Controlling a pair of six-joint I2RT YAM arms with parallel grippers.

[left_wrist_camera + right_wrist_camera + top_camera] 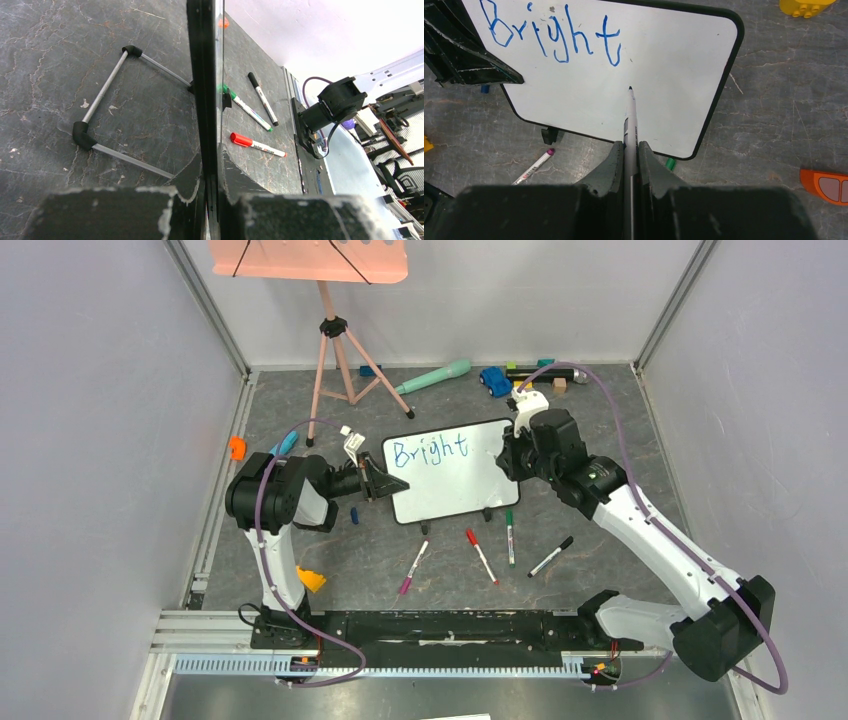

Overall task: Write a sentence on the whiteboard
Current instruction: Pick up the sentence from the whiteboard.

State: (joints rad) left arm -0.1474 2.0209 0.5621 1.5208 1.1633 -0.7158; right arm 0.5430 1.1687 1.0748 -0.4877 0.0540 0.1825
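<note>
The left jaws clamp the black-framed white whiteboard (460, 485) steady; the right jaws pinch a slim white marker (629, 115), tip perhaps touching below blue "Bright" (551, 35).

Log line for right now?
left hand: clamping whiteboard edge | right hand: gripping marker, tip below word | sentence: only "Bright" written

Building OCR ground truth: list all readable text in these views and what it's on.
"Bright": blue handwriting on the whiteboard.
Barrel print on the red marker, green marker and black marker: too small to read.
Nothing else legible.
</note>
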